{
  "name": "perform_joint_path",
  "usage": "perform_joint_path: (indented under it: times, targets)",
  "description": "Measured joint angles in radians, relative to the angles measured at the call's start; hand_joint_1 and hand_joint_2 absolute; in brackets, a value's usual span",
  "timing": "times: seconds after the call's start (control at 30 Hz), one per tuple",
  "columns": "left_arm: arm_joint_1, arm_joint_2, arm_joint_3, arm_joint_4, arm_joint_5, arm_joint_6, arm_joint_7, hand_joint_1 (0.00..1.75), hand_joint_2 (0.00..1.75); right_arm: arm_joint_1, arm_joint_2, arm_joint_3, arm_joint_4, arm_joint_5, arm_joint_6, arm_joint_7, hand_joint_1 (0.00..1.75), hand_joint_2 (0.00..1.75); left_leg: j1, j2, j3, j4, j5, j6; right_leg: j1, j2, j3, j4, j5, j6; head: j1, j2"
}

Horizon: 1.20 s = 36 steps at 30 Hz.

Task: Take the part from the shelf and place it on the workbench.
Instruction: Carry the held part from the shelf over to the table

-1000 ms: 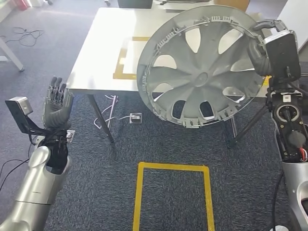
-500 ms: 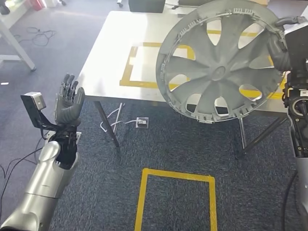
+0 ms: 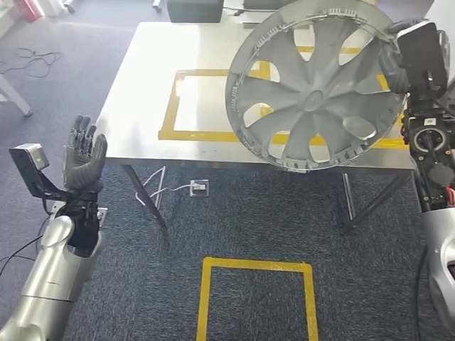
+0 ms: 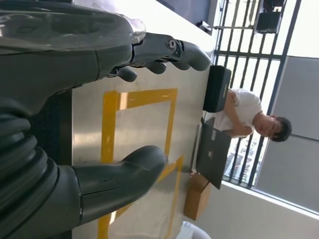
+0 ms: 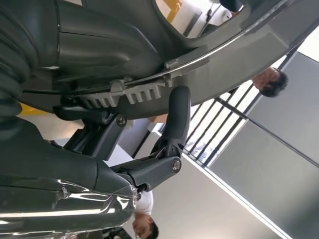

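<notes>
A large grey wheel cover (image 3: 316, 94) with several spokes hangs tilted over the right part of the white workbench (image 3: 139, 99). My right hand (image 3: 396, 62) grips its rim at the right edge. In the right wrist view the fingers (image 5: 177, 119) curl over the ribbed rim of the wheel cover (image 5: 211, 55). My left hand (image 3: 83, 155) is raised at the left, below the bench's front left corner, fingers apart and holding nothing. The left wrist view has the left hand (image 4: 124, 109) spread before the bench top.
A yellow taped rectangle (image 3: 170, 110) marks the workbench top, partly hidden by the cover. A second yellow rectangle (image 3: 254, 267) lies on the dark carpet in front. A floor socket (image 3: 199, 188) and cables lie under the bench. People (image 4: 255, 119) sit beyond the far side.
The whole view has shifted, so the camera moved and the workbench now shows more of its top. The wheel cover stays in my right hand, now over the bench's taped rectangle. My left hand stays raised.
</notes>
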Motion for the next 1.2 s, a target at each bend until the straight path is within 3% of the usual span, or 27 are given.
perform_joint_path:
  times: [0.07,0.17,0.2,0.23,0.27,0.33,0.37,0.4,0.47,0.53,0.6,0.67,0.7,0.73,0.77,0.83,0.87,0.93,1.0,1.07,1.2]
  targets:
    - [-0.002,0.000,0.000,-0.001,-0.001,0.001,0.000,0.00,1.75,-0.007,0.000,0.000,0.010,0.000,-0.002,-0.005,1.75,1.75,0.007,-0.001,0.021,-0.011,-0.006,0.007,-0.001,-0.002,-0.018,0.050,-0.028,0.010,0.006,0.000]
    - [0.008,0.000,0.000,-0.001,-0.001,0.003,0.002,0.00,1.75,-0.016,0.000,0.000,0.041,0.004,-0.009,-0.012,1.75,1.75,0.014,-0.002,0.048,-0.015,-0.022,0.010,-0.008,-0.004,-0.118,0.249,-0.102,0.023,0.022,0.000]
    - [0.014,0.000,0.000,-0.001,-0.001,0.004,0.003,0.00,1.75,-0.016,0.000,0.000,0.052,0.008,-0.011,-0.013,1.75,1.75,0.016,-0.003,0.057,-0.015,-0.030,0.007,-0.012,-0.004,-0.147,0.293,-0.112,0.028,0.026,0.000]
    - [0.018,0.000,0.000,-0.001,-0.001,0.004,0.004,0.00,1.75,-0.017,0.000,0.000,0.063,0.012,-0.013,-0.013,1.75,1.75,0.019,-0.004,0.066,-0.014,-0.038,0.004,-0.017,-0.005,-0.162,0.299,-0.101,0.033,0.031,0.000]
    - [0.020,0.000,0.000,-0.001,-0.001,0.004,0.004,0.00,1.75,-0.020,0.000,0.001,0.073,0.016,-0.013,-0.013,1.75,1.75,0.022,-0.005,0.075,-0.012,-0.046,-0.001,-0.022,-0.005,-0.162,0.267,-0.067,0.039,0.035,0.000]
    - [0.020,0.000,0.000,-0.001,-0.001,0.004,0.005,0.00,1.75,-0.030,-0.001,0.000,0.089,0.021,-0.014,-0.015,1.75,1.75,0.028,-0.006,0.092,-0.007,-0.063,-0.013,-0.030,-0.007,-0.129,0.129,0.039,0.050,0.044,0.000]
    - [0.020,0.000,0.001,-0.001,-0.002,0.004,0.005,0.00,1.75,-0.036,-0.001,0.000,0.097,0.021,-0.015,-0.016,1.75,1.75,0.029,-0.007,0.096,-0.004,-0.070,-0.019,-0.029,-0.008,-0.112,0.065,0.070,0.053,0.048,0.000]
    - [0.019,0.000,0.001,-0.001,-0.002,0.004,0.006,0.00,1.75,-0.042,-0.001,0.000,0.104,0.021,-0.016,-0.017,1.75,1.75,0.029,-0.008,0.095,0.002,-0.076,-0.027,-0.027,-0.010,-0.098,0.025,0.086,0.049,0.053,0.000]
    - [0.018,0.000,0.001,-0.002,-0.002,0.003,0.007,0.00,1.75,-0.052,-0.001,0.000,0.114,0.020,-0.018,-0.018,1.75,1.75,0.025,-0.008,0.091,0.012,-0.089,-0.041,-0.019,-0.013,-0.088,0.008,0.070,0.030,0.053,0.000]
    - [0.013,0.000,0.001,-0.003,-0.002,0.003,0.008,0.00,1.75,-0.060,-0.001,0.000,0.119,0.022,-0.019,-0.018,1.75,1.75,0.024,-0.005,0.085,0.032,-0.103,-0.054,-0.023,-0.013,-0.080,0.013,0.063,0.013,0.043,0.000]
    - [0.010,0.000,0.001,-0.004,-0.002,0.003,0.009,0.00,1.75,-0.063,-0.001,0.000,0.126,0.023,-0.020,-0.019,1.75,1.75,0.026,0.000,0.042,0.118,-0.132,-0.063,-0.026,-0.010,-0.068,0.011,0.058,0.001,0.029,0.000]
    - [0.017,0.000,0.002,-0.002,-0.002,0.004,0.010,0.00,1.75,-0.054,-0.001,0.000,0.137,0.022,-0.021,-0.019,1.75,1.75,0.025,0.002,-0.034,0.256,-0.182,-0.068,-0.021,-0.007,-0.056,0.010,0.047,-0.009,0.014,0.000]
    - [0.023,0.000,0.002,-0.001,-0.002,0.004,0.010,0.00,1.75,-0.047,-0.001,0.001,0.144,0.022,-0.021,-0.018,1.75,1.75,0.024,0.002,-0.066,0.305,-0.196,-0.067,-0.017,-0.005,-0.049,0.010,0.041,-0.013,0.009,0.000]
    - [0.027,0.000,0.002,0.000,-0.002,0.004,0.010,0.00,1.75,-0.041,-0.001,0.001,0.152,0.024,-0.022,-0.018,1.75,1.75,0.022,0.002,-0.086,0.320,-0.189,-0.062,-0.012,-0.003,-0.041,0.010,0.035,-0.016,0.003,0.000]
    - [0.029,0.000,0.002,0.000,-0.002,0.004,0.011,0.00,1.75,-0.039,-0.001,0.002,0.158,0.027,-0.022,-0.018,1.75,1.75,0.017,0.002,-0.089,0.294,-0.158,-0.052,-0.007,0.000,-0.034,0.010,0.029,-0.018,-0.001,0.000]
    - [0.025,0.001,0.002,0.000,-0.002,0.004,0.011,0.00,1.75,-0.044,-0.001,0.002,0.171,0.033,-0.024,-0.020,1.75,1.75,0.001,0.003,-0.059,0.158,-0.054,-0.016,0.001,0.004,-0.021,0.009,0.018,-0.021,-0.009,0.000]
    - [0.023,0.001,0.002,0.000,-0.001,0.004,0.012,0.00,1.75,-0.054,0.000,0.002,0.178,0.036,-0.027,-0.023,1.75,1.75,-0.007,0.005,-0.039,0.092,-0.017,0.001,0.004,0.005,-0.017,0.005,0.015,-0.021,-0.007,0.000]
    - [0.016,0.002,0.002,-0.002,0.000,0.003,0.012,0.00,1.75,-0.077,0.000,0.002,0.197,0.038,-0.033,-0.030,1.75,1.75,-0.019,0.005,-0.006,0.013,0.001,0.020,0.000,0.005,-0.012,-0.003,0.013,-0.014,-0.004,0.000]
    - [0.009,0.003,0.003,-0.002,0.000,0.001,0.013,0.00,1.75,-0.094,0.000,0.002,0.216,0.041,-0.039,-0.035,1.75,1.75,-0.021,0.003,0.020,-0.021,-0.008,0.022,-0.002,0.002,-0.005,-0.011,0.011,-0.004,-0.008,0.000]
    - [0.003,0.003,0.004,-0.002,0.000,-0.001,0.013,0.00,1.75,-0.101,0.001,0.004,0.231,0.046,-0.042,-0.039,1.75,1.75,-0.013,0.003,0.046,-0.045,-0.008,0.022,0.001,-0.002,-0.005,0.009,-0.012,0.005,-0.010,0.000]
    - [0.005,0.000,0.004,0.004,-0.001,-0.004,0.012,0.00,1.75,-0.110,0.001,0.009,0.271,0.051,-0.046,-0.032,1.75,1.75,0.004,0.000,0.086,-0.060,-0.019,0.016,-0.006,-0.002,-0.093,0.223,-0.104,0.022,0.007,0.000]
